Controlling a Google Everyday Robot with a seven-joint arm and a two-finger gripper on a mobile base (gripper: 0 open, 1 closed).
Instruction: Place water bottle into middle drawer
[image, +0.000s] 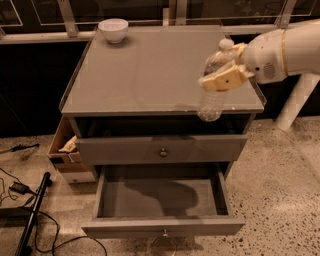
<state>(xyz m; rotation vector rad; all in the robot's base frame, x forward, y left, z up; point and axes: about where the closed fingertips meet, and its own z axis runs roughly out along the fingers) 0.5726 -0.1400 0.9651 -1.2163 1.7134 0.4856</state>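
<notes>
The water bottle (211, 102) is clear with a white cap and hangs nearly upright in the air at the front right edge of the grey cabinet top (150, 70). My gripper (221, 76) comes in from the right on a white arm and is shut on the bottle's upper body with its tan fingers (227, 80). The middle drawer (160, 197) is pulled open below and in front, with a bare grey floor. The bottle is above and a little behind the drawer's right part.
A white bowl (113, 29) stands at the back left of the top. The upper drawer front with round knob (163, 152) is closed. A cardboard box (65, 145) sits left of the cabinet, cables and a dark pole (30, 220) lie on the floor.
</notes>
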